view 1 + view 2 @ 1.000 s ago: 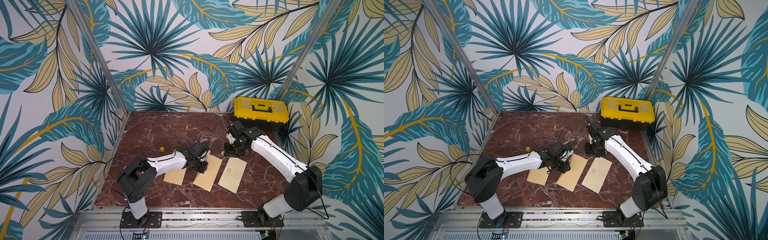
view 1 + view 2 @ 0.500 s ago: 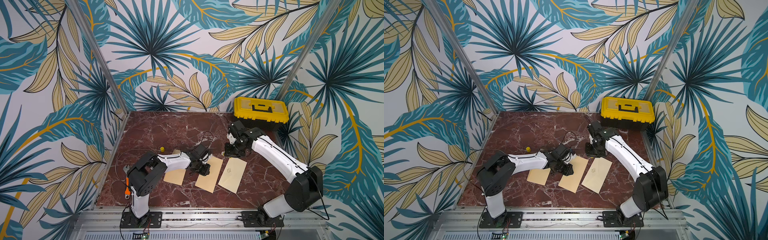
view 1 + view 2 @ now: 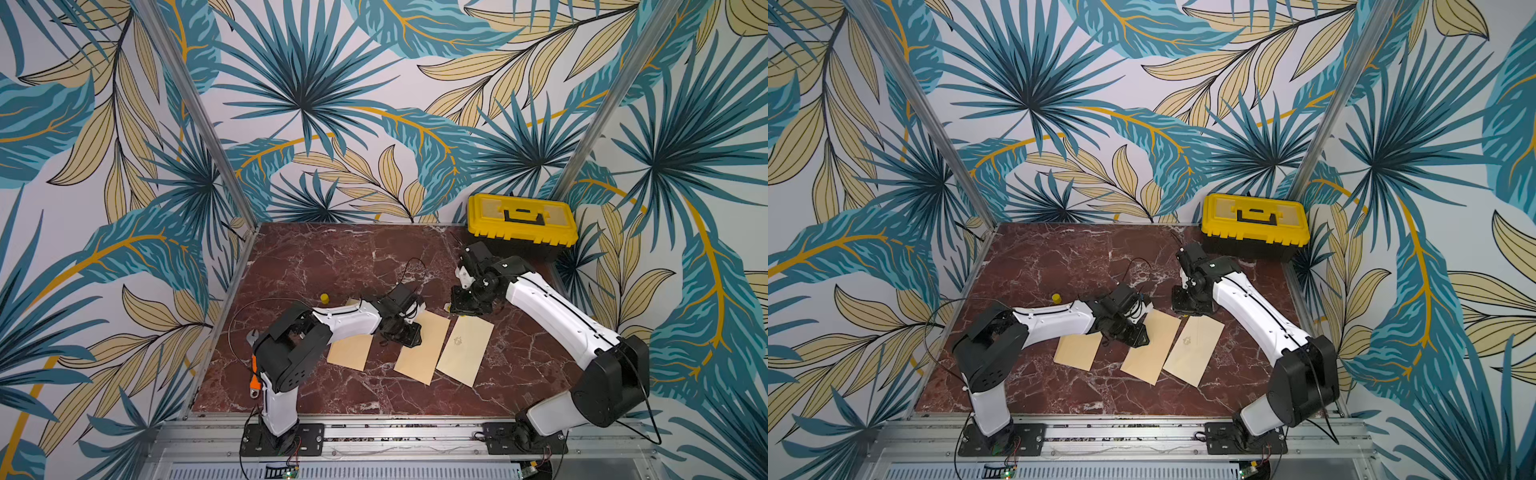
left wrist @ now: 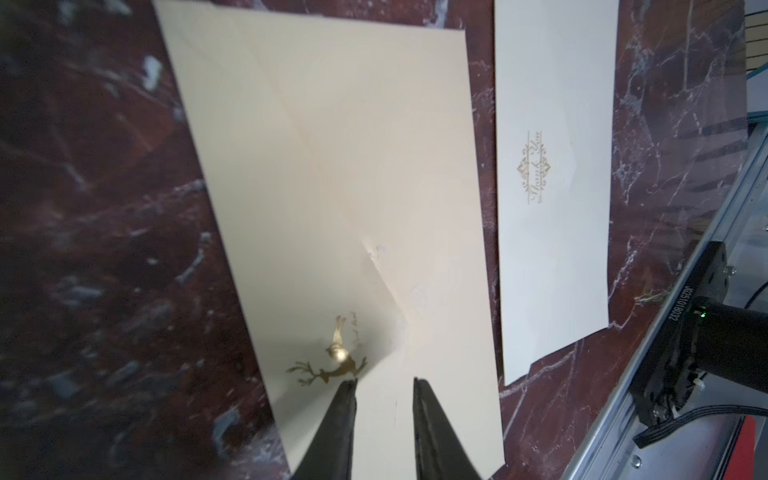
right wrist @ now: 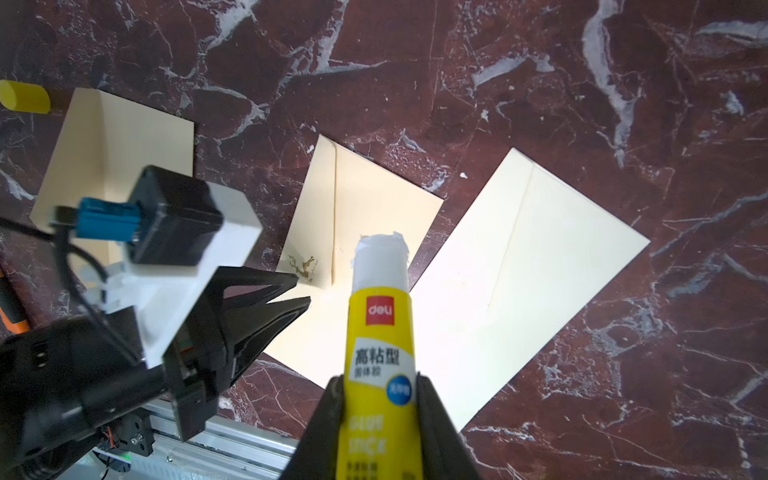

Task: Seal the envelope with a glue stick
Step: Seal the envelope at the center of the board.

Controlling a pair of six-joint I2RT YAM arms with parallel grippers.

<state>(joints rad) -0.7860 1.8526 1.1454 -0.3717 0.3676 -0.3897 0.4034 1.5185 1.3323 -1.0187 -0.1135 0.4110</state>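
Three cream envelopes lie side by side. The middle envelope has a gold deer emblem, and its flap is raised along the crease. My left gripper hovers low over that envelope's left edge. Its fingers are a narrow gap apart with nothing between them, one tip beside the deer. My right gripper is shut on the yellow glue stick. The stick is uncapped, and its white glue tip points down toward the middle envelope.
The glue stick's yellow cap lies behind the left envelope. The right envelope bears a gold "Thank You" mark. A yellow toolbox stands at the back right. An orange-handled wrench lies by the left edge.
The left arm's elbow has swung in toward the front centre, and its gripper has shifted slightly over the middle envelope. The right arm with the glue stick has not moved.
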